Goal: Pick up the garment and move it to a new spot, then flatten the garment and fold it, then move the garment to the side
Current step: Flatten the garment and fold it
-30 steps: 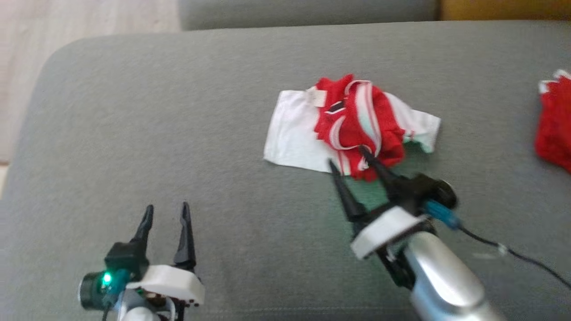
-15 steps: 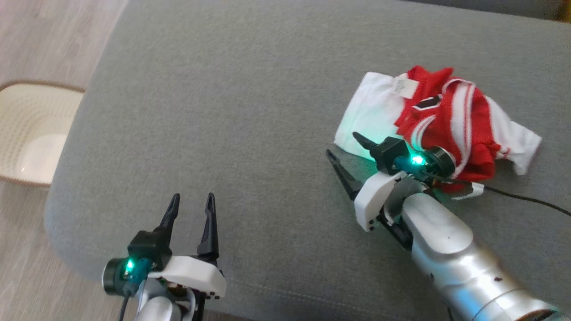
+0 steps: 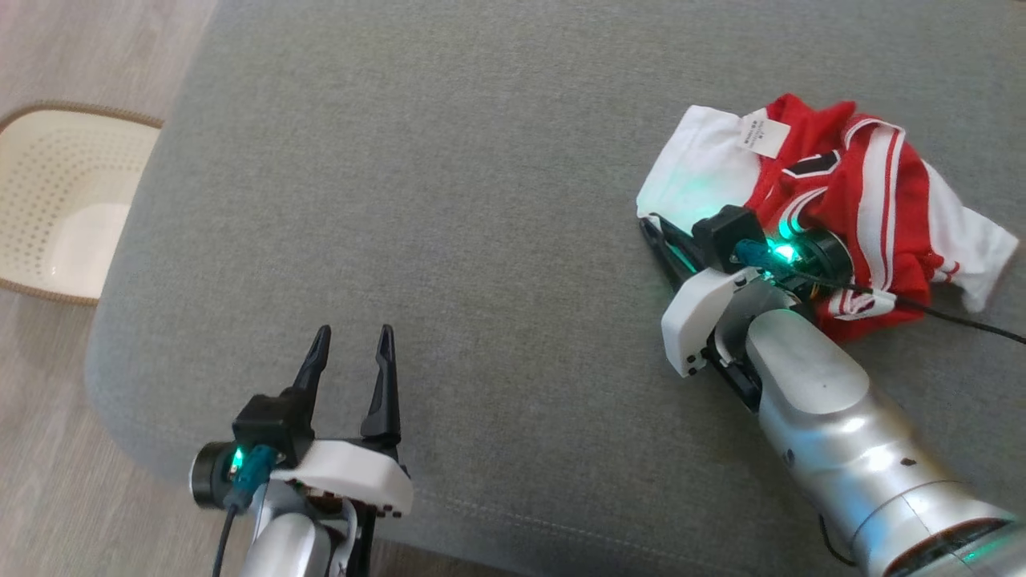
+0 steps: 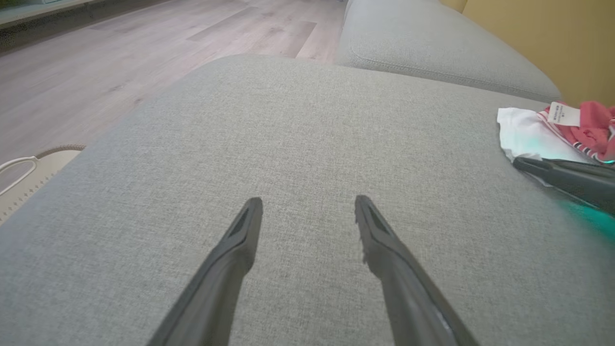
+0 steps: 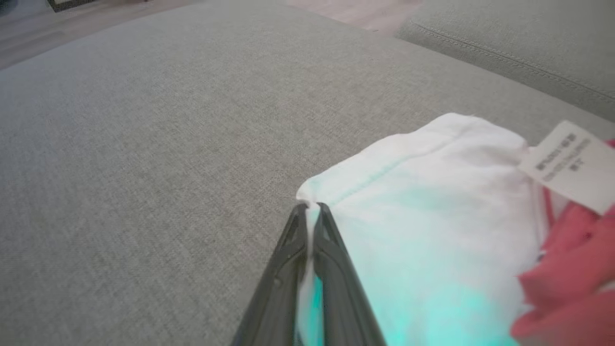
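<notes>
The grey cushion point(image 3: 449, 200) carried the crumpled red jersey point(image 3: 874, 200) towards its right side. The right gripper point(image 5: 310, 206) was clamped on the jersey's white corner (cloth pinched between both fingers). The left gripper point(image 3: 351, 340) stood spread, empty, near the near-left corner.

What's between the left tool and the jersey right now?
Bare grey cushion, as the head view shows, from the left tool to the jersey, whose white edge the right tool pinches.
</notes>
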